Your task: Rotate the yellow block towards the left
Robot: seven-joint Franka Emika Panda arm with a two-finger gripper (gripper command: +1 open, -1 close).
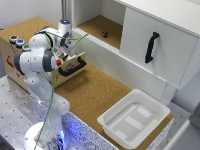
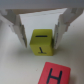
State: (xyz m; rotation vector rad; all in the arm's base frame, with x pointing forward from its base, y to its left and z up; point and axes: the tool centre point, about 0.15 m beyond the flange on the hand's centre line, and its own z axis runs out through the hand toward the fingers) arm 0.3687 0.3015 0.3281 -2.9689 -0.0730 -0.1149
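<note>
In the wrist view the yellow block (image 2: 42,42) stands upright on a pale surface, with a dark letter on the face toward the camera. My gripper (image 2: 42,46) is lowered around it, one finger on each side. The fingers (image 2: 20,31) sit close to the block's sides and a thin gap shows on one side, so the gripper reads as open. In the exterior view the arm (image 1: 42,60) leans over the open wooden drawer (image 1: 75,64) and hides part of the block.
A red block marked H (image 2: 52,75) lies just in front of the yellow one. A white bin (image 1: 134,119) sits on the cork tabletop at the exterior view's right. The cabinet has a black handle (image 1: 151,47), and a small dark object (image 1: 104,34) rests on its shelf.
</note>
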